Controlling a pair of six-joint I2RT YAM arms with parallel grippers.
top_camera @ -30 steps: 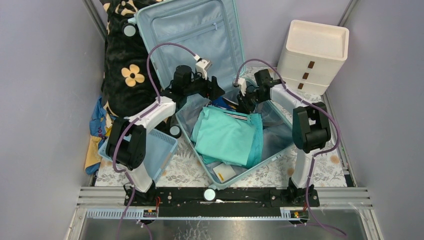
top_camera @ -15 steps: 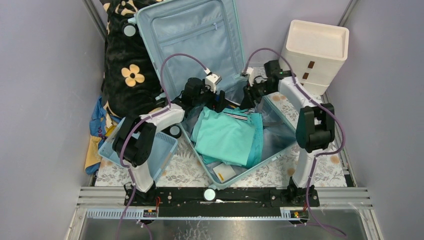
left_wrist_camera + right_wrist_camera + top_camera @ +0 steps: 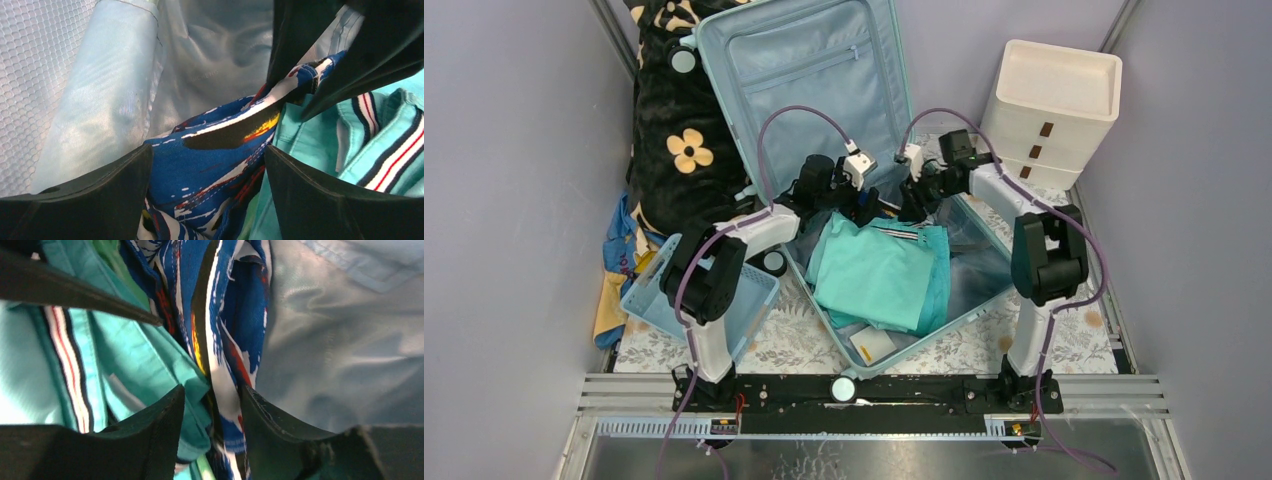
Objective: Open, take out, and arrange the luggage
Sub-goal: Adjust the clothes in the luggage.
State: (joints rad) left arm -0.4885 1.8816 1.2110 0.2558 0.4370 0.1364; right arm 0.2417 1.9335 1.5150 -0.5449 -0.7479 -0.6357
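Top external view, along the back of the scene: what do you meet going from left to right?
Black flowered blanket → open suitcase → cream drawer unit.

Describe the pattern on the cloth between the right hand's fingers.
The cloth is bright blue with white, black, red and yellow streaks; clearest in the right wrist view.

The luggage [image 3: 809,70], a pale aqua hard-shell suitcase, lies open. Its lid stands upright at the back, grey-blue lining showing. The base lies flat and skewed, holding folded clothes [image 3: 874,275], mostly teal.
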